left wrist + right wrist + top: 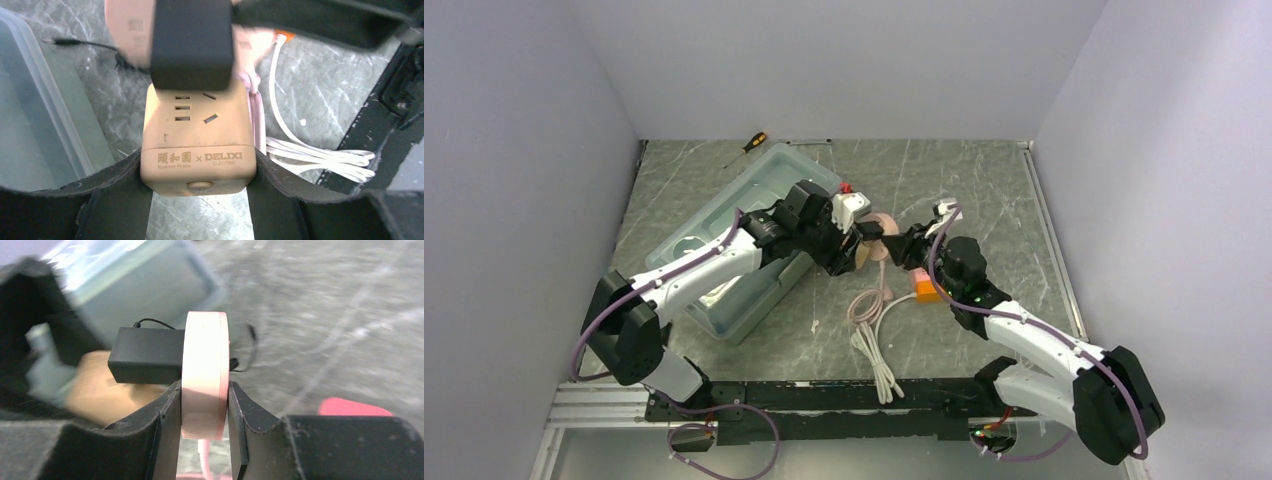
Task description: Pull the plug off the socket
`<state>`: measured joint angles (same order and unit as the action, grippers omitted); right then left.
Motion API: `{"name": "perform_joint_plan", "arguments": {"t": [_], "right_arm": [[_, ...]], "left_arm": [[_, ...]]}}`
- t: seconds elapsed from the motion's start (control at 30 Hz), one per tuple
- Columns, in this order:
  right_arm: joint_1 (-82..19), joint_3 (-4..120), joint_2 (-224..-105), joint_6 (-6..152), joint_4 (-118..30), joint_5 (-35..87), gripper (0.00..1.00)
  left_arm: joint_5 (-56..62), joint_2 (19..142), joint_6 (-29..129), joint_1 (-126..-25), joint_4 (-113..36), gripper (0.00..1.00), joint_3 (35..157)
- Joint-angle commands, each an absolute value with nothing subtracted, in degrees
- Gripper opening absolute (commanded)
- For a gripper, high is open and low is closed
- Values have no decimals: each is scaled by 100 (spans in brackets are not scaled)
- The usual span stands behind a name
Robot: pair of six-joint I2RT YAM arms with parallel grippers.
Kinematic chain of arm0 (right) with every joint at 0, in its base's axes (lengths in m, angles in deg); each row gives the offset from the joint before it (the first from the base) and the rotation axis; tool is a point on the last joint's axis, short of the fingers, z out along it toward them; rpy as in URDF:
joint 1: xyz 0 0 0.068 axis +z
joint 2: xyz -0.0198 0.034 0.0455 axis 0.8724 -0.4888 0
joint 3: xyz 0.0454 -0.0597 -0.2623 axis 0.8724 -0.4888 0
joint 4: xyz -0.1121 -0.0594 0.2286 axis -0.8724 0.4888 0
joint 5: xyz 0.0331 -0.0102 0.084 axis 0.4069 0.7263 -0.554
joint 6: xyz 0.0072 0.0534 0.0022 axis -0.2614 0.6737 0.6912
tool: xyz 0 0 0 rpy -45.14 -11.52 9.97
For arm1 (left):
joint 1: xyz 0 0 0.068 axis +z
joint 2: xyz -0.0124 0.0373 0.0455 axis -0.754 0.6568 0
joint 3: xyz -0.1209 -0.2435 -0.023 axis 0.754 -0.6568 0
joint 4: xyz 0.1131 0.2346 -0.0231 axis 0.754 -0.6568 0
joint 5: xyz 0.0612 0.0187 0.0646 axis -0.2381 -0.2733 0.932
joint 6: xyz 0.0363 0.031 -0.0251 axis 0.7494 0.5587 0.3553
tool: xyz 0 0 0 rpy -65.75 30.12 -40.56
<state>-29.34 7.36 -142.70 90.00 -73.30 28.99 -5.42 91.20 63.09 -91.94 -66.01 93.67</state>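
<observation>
Left tool (pixel 199 176) clamps the cube socket (pixel 199 142); right tool (pixel 204 412) pinches the pink disc (pixel 205 360) beside the black plug (pixel 145 356). The clear bin's (pixel 759 300) contents are unclear.

Gap between left claw (pixel 199 200) and right claw (pixel 205 415) filled: socket block (pixel 197 145), black plug (pixel 192 45), pink disc (pixel 205 375), plug already out of the block. Clear bin (pixel 754 305) just left of left claw, walls that side off. Cords (pixel 876 345) heaped on surface (pixel 984 190) nearside of both claws. Beyond right claw and to its right: bare surface, open.
</observation>
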Motion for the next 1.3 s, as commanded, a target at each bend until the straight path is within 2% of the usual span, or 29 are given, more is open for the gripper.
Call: {"name": "perform_joint_plan", "arguments": {"t": [0.0,0.37,0.7,0.83,1.03,1.17,1.27], "right_arm": [[-3129,924,-14300,8759,-6643,4654,0],[-3147,669,-13961,8587,-7082,4008,0],[-3165,354,-13418,8578,-7163,4675,0],[-3175,222,-13345,8459,-7466,4139,0],[-3175,196,-13438,8425,-7654,3806,0],[-3172,186,-13441,8411,-7687,3716,0],[-3173,186,-13430,8388,-7687,3660,0]], "left_arm": [[-877,9037,5923,-9355,-6370,0,9438],[-873,8999,6124,-9368,-6612,0,9526],[-809,9255,6029,-9437,-7096,0,8885],[-727,9391,5863,-9461,-7068,0,8712],[-523,10004,5744,-9473,-7355,0,9069],[-417,10106,5684,-9498,-7359,10,9056],[-372,10111,5708,-9526,-7388,25,9086]]}}
